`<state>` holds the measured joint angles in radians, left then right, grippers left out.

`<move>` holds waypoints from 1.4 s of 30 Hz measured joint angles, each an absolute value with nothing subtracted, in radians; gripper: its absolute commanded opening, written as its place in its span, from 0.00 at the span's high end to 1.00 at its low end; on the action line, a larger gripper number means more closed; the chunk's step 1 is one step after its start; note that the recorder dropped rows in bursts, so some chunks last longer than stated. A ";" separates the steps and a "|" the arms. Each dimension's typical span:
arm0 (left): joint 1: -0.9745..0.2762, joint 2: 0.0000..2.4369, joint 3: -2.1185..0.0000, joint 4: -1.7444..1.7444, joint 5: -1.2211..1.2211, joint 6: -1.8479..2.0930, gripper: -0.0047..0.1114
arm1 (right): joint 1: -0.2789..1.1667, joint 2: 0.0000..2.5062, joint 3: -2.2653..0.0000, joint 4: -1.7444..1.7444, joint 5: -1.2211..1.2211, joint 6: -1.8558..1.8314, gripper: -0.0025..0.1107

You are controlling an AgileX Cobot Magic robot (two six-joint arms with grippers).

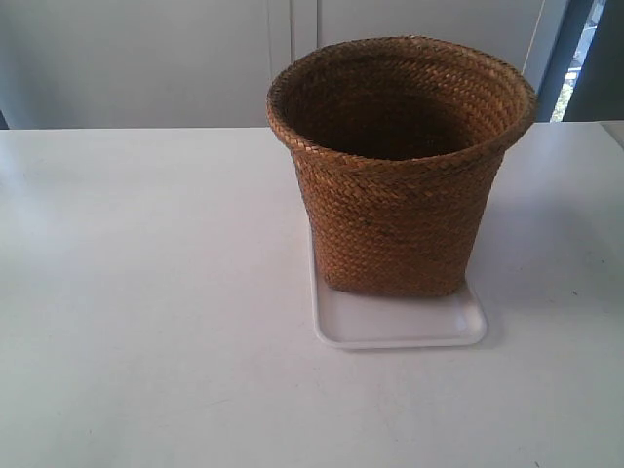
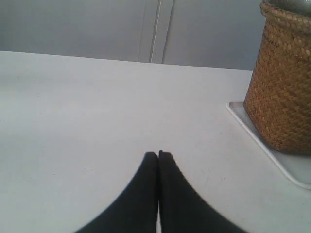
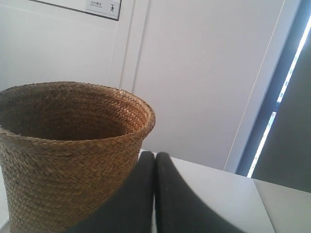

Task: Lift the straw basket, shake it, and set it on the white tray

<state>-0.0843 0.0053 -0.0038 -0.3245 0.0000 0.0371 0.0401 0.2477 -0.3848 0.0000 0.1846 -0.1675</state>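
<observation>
The straw basket stands upright on the white tray in the exterior view, its base covering most of the tray. No gripper shows in that view. In the left wrist view my left gripper is shut and empty over bare table, well apart from the basket and the tray. In the right wrist view my right gripper is shut and empty, well short of the basket.
The white table spreads wide to the left of the tray. A pale wall with a vertical seam runs behind it. A dark window frame stands at the back right.
</observation>
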 measured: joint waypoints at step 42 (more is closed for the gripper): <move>-0.084 0.005 -0.004 -0.324 0.000 0.032 0.96 | 0.040 0.031 -0.007 -0.017 0.105 -0.073 0.98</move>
